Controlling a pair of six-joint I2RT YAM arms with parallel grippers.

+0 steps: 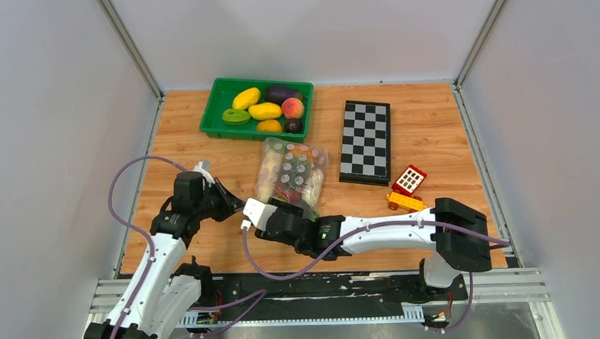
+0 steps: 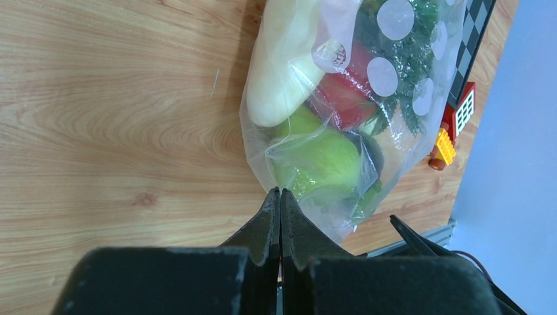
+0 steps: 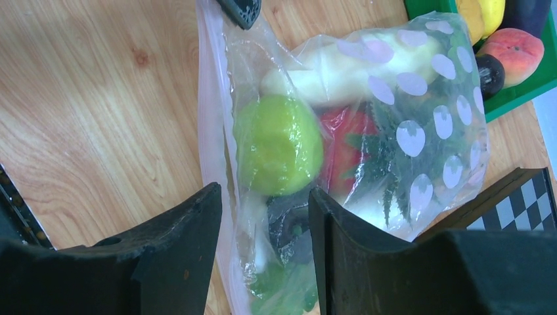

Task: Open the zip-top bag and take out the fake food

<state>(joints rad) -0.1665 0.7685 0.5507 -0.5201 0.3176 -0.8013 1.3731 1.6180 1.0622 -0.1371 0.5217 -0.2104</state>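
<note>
Left gripper (image 2: 280,191): jaws pressed tight together, tip at zip-top bag (image 1: 293,170) edge. Bag lies mid-table (image 1: 432,125), fake food (image 3: 279,144) inside. Right gripper (image 3: 265,197): jaws half apart, bag's near end between them.

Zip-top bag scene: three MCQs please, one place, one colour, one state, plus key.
1. The zip-top bag lies: A) on the table, near side of the green tray; B) inside the tray; C) on the chessboard.
2. The pear inside the bag is: A) purple; B) green; C) orange.
3. The left gripper has its jaws: A) wide open; B) shut; C) out of view.
Key: 1 A, top view shows it on the wood beside the tray; 2 B, green through the film in the right wrist view; 3 B, fingers pressed together in the left wrist view.
</note>
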